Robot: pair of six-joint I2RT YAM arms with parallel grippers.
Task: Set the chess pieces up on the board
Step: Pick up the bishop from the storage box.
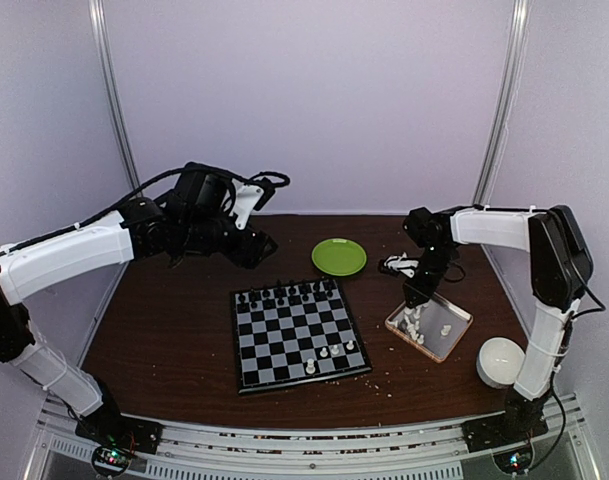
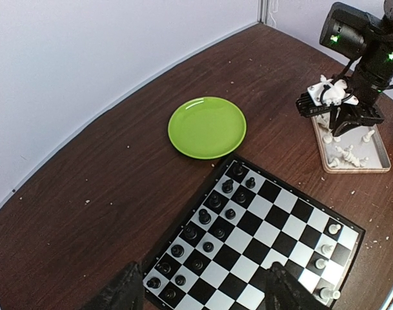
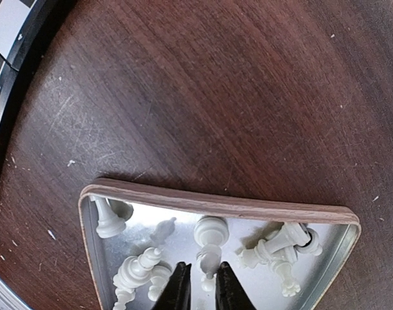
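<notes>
The board [image 1: 284, 345] lies mid-table, with black chessmen [image 1: 284, 294] on its far two rows and several white chess pieces [image 1: 324, 352] near its front right corner. More white chess pieces [image 3: 135, 271] lie jumbled in a small tray [image 3: 215, 205] to the board's right. My right gripper [image 3: 201, 271] reaches down into the tray [image 1: 456, 332], its jaws still part open around one white piece [image 3: 209, 242]. My left gripper [image 2: 202, 287] hangs open and empty above the board's [image 2: 283, 223] black side, high over the back left of the table [image 1: 254, 245].
A green plate [image 1: 339, 256] sits behind the board. A white round bowl-like object [image 1: 501, 360] stands at the front right near the right arm's base. A corner of the board [image 3: 2, 64] shows left of the tray. White walls close in the table.
</notes>
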